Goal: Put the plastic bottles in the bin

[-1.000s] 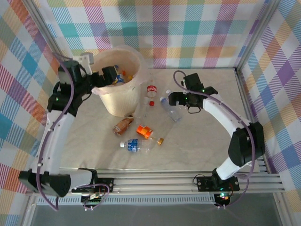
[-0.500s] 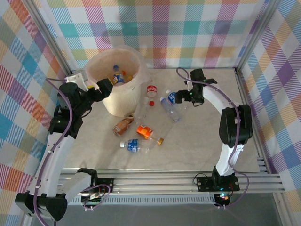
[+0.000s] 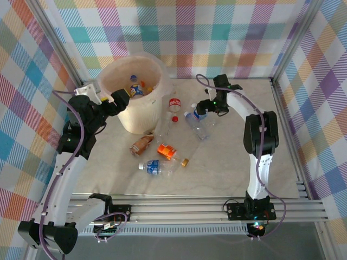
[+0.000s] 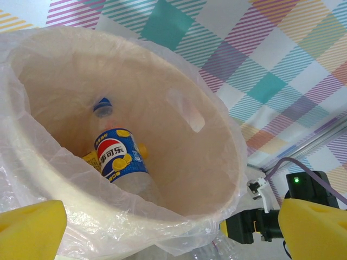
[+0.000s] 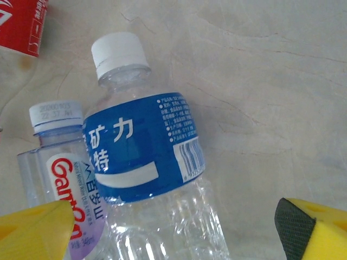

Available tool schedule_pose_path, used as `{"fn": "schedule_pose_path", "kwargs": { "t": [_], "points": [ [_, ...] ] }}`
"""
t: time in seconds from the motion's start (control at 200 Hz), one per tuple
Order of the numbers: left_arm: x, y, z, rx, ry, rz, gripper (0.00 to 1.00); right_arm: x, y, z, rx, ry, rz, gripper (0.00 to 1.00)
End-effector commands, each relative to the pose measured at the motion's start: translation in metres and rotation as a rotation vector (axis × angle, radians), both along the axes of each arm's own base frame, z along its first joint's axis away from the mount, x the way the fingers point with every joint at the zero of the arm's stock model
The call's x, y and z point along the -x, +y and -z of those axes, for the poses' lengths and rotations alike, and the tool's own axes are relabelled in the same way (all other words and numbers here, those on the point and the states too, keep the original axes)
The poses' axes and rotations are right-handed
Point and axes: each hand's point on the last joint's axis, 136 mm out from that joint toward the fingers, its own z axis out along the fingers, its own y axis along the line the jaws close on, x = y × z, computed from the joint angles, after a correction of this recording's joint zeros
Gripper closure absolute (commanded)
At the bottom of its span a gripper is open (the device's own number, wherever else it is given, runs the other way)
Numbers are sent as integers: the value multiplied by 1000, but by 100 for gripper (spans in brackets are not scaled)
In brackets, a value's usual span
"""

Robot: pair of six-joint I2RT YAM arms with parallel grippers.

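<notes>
Cream bin (image 3: 133, 116) at far left, bottles inside — left gripper (image 3: 118, 99) beside its rim, jaws apart. Loose plastic bottles (image 3: 167, 151) lie right of it and nearer. Right gripper (image 3: 200, 110) is above a blue-labelled bottle (image 5: 143, 157) (fingers spread, not clamped)

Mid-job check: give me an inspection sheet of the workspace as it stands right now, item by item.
Surface: marble-pattern table, bottles lying around its middle.
Job's things: bin upright at far left, Pepsi-label bottle inside; blue-label bottle, Ganten bottle and orange-label bottle among those on the table.
Clutter: none.
Grippers: left gripper open at the bin's rim; right gripper open, above the blue-label bottle.
Cables: purple cable along each arm.
Surroundings: plaid cloth walls, metal frame.
</notes>
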Motion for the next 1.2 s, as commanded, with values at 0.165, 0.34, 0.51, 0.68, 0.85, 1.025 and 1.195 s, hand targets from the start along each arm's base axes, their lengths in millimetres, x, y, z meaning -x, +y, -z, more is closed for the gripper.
{"fn": "schedule_pose_path", "kwargs": {
  "t": [0.165,0.34,0.51,0.68,0.85,1.025,1.195],
  "points": [
    [-5,-1,-3,12,-22,-6,0,5,1,15,19,50,-47,4],
    [-6,-1,-4,10,-21,-5,0,4,-2,20,24,62,-38,6],
    [-7,-1,-4,8,-20,-5,0,1,-6,23,31,67,-22,11],
    [-7,-2,-4,7,-20,-3,0,-1,-10,25,37,75,-4,17],
    [-8,-3,-4,9,-20,-1,0,-2,-12,27,39,77,8,22],
    [-7,-2,-3,8,-18,0,0,1,-12,35,44,97,4,20],
    [-8,-4,-2,12,-16,4,0,2,-16,43,59,113,17,15]
  ]
}}
